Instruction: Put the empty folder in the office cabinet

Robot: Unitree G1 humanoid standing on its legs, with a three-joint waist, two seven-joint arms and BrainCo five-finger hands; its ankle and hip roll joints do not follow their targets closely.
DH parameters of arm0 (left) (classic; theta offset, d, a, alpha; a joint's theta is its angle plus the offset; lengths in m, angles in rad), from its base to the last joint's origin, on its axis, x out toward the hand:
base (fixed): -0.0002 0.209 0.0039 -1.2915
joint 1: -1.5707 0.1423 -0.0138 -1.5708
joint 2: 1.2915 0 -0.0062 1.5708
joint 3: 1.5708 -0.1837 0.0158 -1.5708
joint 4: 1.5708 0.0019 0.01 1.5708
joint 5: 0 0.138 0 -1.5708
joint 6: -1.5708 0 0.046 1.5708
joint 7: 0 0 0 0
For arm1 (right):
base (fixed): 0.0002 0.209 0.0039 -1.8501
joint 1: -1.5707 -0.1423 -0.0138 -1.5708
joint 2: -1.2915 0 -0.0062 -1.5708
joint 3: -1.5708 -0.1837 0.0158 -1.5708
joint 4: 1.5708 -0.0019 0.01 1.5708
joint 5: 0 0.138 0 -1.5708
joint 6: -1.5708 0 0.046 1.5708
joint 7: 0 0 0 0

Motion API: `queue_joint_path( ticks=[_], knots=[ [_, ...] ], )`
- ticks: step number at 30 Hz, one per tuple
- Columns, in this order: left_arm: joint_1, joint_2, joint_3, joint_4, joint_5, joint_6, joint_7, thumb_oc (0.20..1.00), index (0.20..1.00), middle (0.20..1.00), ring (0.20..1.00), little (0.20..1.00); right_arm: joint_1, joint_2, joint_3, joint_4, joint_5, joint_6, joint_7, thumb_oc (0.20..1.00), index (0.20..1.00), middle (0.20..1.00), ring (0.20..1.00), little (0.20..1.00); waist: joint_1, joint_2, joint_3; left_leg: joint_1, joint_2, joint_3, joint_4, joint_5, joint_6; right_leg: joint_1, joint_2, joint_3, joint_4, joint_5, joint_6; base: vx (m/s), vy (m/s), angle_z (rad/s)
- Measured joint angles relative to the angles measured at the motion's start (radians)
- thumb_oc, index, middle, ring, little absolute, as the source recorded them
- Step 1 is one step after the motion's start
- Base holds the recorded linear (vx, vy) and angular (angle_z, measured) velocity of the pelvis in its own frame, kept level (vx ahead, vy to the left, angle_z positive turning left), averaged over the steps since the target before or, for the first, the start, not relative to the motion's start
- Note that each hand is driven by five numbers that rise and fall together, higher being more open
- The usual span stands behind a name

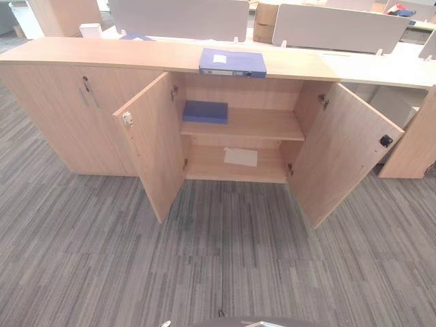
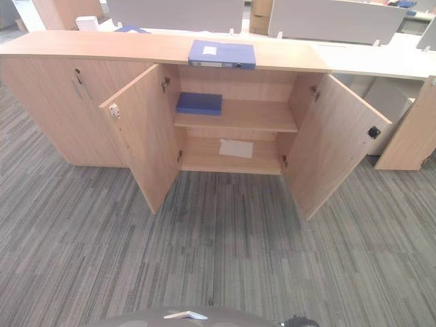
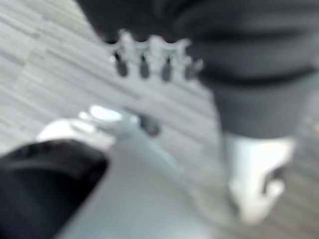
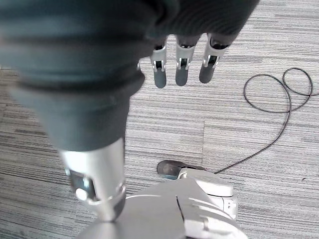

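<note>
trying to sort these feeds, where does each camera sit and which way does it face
Left eye: on the head, looking down at the open cabinet, blue folder on top.
Right eye: beside it, same cabinet and folder.
Left wrist: on the left arm, left hand hanging over carpet.
Right wrist: on the right arm, right hand relaxed above carpet.
Shared: both eyes see the cabinet; both wrists see carpet.

No text can be read; the white label (image 1: 219,58) on the folder (image 1: 233,63) is too small.
</note>
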Motion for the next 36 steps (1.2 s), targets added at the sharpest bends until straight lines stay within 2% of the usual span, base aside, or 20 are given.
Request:
queue_joint_path(
  ticks=[23, 24, 27, 30, 32, 33, 35, 36],
  knots=[
    [0.007, 0.0, 0.002, 0.0, -0.01, -0.003, 0.014, 1.0, 1.0, 1.0, 1.0, 1.0, 0.0, 0.001, 0.001, -0.001, -0.021, 0.0, -0.008, 1.0, 1.0, 1.0, 1.0, 1.0, 0.001, -0.001, 0.008, -0.003, 0.006, 0.001, 0.005, 0.0, -0.001, -0.007, 0.004, -0.004, 0.0, -0.004, -0.004, 0.02, -0.038, 0.0],
    [0.007, 0.0, 0.009, 0.0, -0.023, -0.006, 0.017, 1.0, 1.0, 1.0, 1.0, 1.0, -0.001, 0.001, 0.0, 0.0, -0.034, 0.0, -0.007, 1.0, 1.0, 1.0, 1.0, 1.0, 0.005, -0.001, 0.008, 0.001, 0.007, 0.005, 0.01, 0.002, -0.003, -0.013, 0.004, -0.009, 0.0, -0.011, -0.013, 0.0, -0.033, 0.0],
    [0.005, -0.005, 0.042, 0.0, -0.045, -0.012, 0.026, 1.0, 1.0, 1.0, 1.0, 1.0, -0.008, 0.001, 0.0, 0.0, -0.04, 0.0, -0.007, 1.0, 1.0, 1.0, 1.0, 1.0, 0.008, -0.001, 0.019, -0.001, 0.011, 0.009, 0.011, 0.004, -0.006, -0.015, 0.003, -0.021, 0.0, -0.011, -0.014, 0.0, 0.0, 0.0],
    [-0.002, -0.012, 0.042, -0.001, -0.047, -0.029, 0.038, 1.0, 1.0, 1.0, 1.0, 1.0, -0.017, -0.002, -0.001, 0.001, -0.038, -0.002, -0.009, 1.0, 1.0, 1.0, 1.0, 1.0, 0.025, 0.007, 0.042, -0.006, 0.013, 0.02, 0.018, 0.003, -0.01, -0.017, 0.001, -0.032, 0.0, -0.012, -0.016, -0.01, 0.092, -0.01],
    [-0.006, -0.014, 0.038, -0.002, -0.042, -0.029, 0.037, 1.0, 1.0, 1.0, 1.0, 1.0, -0.016, -0.002, -0.008, 0.002, -0.029, -0.023, -0.019, 1.0, 1.0, 1.0, 1.0, 1.0, 0.031, 0.015, 0.047, -0.015, 0.01, 0.022, 0.02, 0.001, -0.011, -0.025, -0.001, -0.033, 0.0, -0.002, -0.002, 0.02, 0.154, -0.01],
    [-0.009, -0.02, 0.04, -0.003, -0.04, -0.028, 0.035, 1.0, 1.0, 1.0, 1.0, 1.0, -0.025, -0.005, -0.017, 0.003, -0.026, -0.047, -0.039, 1.0, 1.0, 1.0, 1.0, 1.0, 0.029, 0.031, 0.061, -0.011, 0.006, 0.027, 0.003, 0.003, -0.007, -0.025, -0.004, -0.027, 0.002, 0.002, 0.004, 0.04, 0.18, -0.03],
    [-0.016, -0.019, 0.043, -0.002, -0.028, -0.021, 0.032, 1.0, 1.0, 1.0, 1.0, 1.0, -0.029, -0.002, -0.045, 0.003, -0.002, -0.084, -0.08, 1.0, 1.0, 1.0, 1.0, 1.0, 0.019, 0.044, 0.069, -0.011, -0.007, 0.03, 0.0, 0.0, 0.01, -0.019, -0.013, -0.026, 0.008, 0.002, 0.011, 0.01, 0.173, 0.06],
    [-0.009, -0.02, 0.04, -0.002, -0.005, -0.017, 0.03, 1.0, 1.0, 1.0, 1.0, 1.0, -0.027, -0.004, -0.057, 0.002, 0.022, -0.108, -0.11, 1.0, 1.0, 1.0, 1.0, 1.0, 0.001, 0.055, 0.073, -0.015, -0.009, 0.021, -0.001, 0.0, 0.017, -0.011, -0.017, -0.036, 0.012, 0.009, 0.016, -0.04, 0.177, -0.01]
  ],
)
